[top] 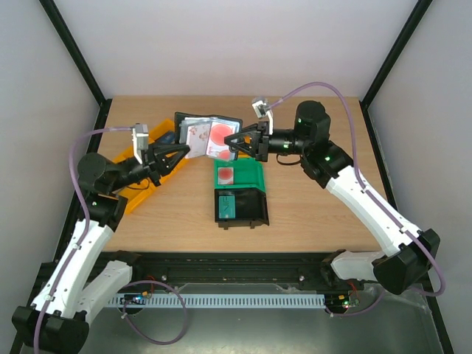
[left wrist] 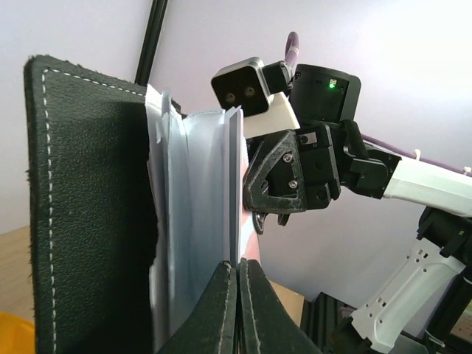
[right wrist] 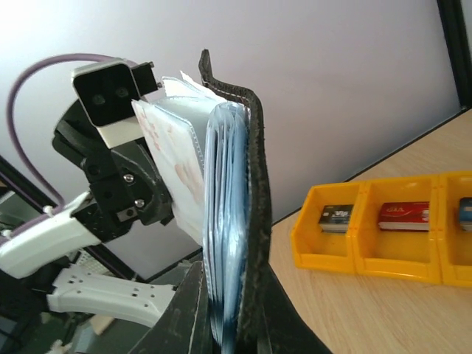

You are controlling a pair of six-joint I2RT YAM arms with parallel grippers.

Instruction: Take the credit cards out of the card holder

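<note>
The black card holder [top: 209,136] hangs open in the air between my two grippers, at the back middle of the table. Its clear sleeves show a pale card and a card with a large red patch [top: 220,136]; whether that one is a credit card I cannot tell. My left gripper [top: 188,150] [left wrist: 237,270] is shut on the edge of one thin blue-grey sleeve [left wrist: 230,192], with the black cover [left wrist: 88,214] to its left. My right gripper [top: 234,143] [right wrist: 232,295] is shut on the other black cover [right wrist: 256,206] and the stack of sleeves beside it.
A green bin [top: 251,175] holding a pale card with a red spot sits just in front of the holder. A black bin [top: 254,208] with a teal card is nearer me. A long yellow bin [top: 136,198] [right wrist: 324,251] with small items lies under the left arm.
</note>
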